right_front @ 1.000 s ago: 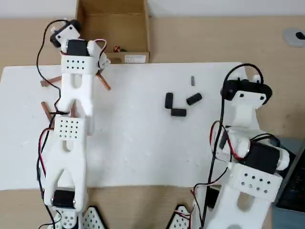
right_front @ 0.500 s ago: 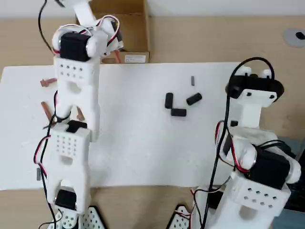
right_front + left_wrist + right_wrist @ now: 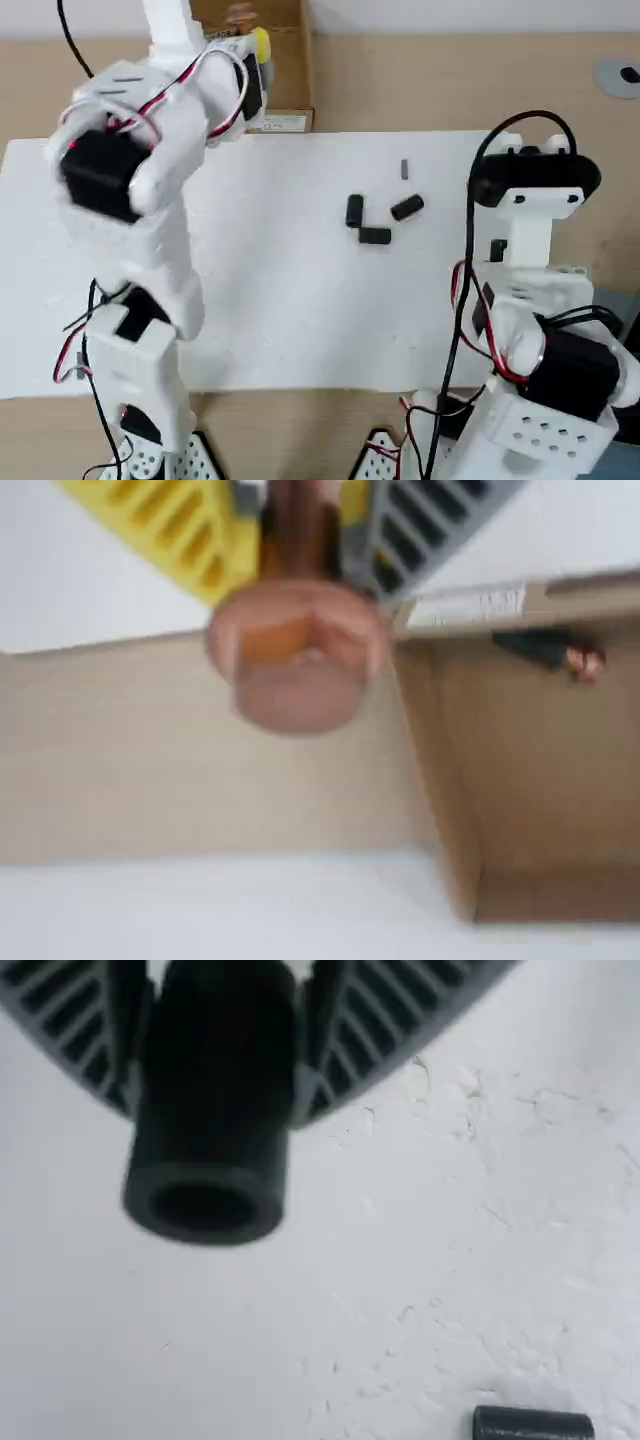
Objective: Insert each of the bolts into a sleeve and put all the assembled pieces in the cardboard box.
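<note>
Midway through an assembly, by the look of it: both parts in hand, not yet joined. Clamped in the left gripper (image 3: pixel 300 555), between a yellow finger and a grey one, a copper-coloured metal bolt (image 3: pixel 300 670), round head outward, hanging over the brown cardboard box (image 3: pixel 285 75). Pinched in the right gripper (image 3: pixel 222 1070), between two grey ribbed fingers, a short black cylindrical sleeve (image 3: pixel 205 1190), open bore outward, above the white foam sheet (image 3: pixel 300 320). Already in the box, one assembled piece (image 3: pixel 552 650), black with a copper head. Waiting on the sheet, three more black sleeves (image 3: pixel 375 236) in a loose cluster, well apart from either gripper. Next, probably: bring the two grippers together over the sheet, line shank with bore, push home. Tricky, perhaps, with the head leading and the free length of shank impossible to judge among the fingers. Left arm (image 3: pixel 130 200) reared up high and folded, wrist out past the sheet's far edge by the box. Right arm (image 3: pixel 530 300) upright at the sheet's right side, wrist tipped downward, black camera housing (image 3: pixel 535 180) on top.
</note>
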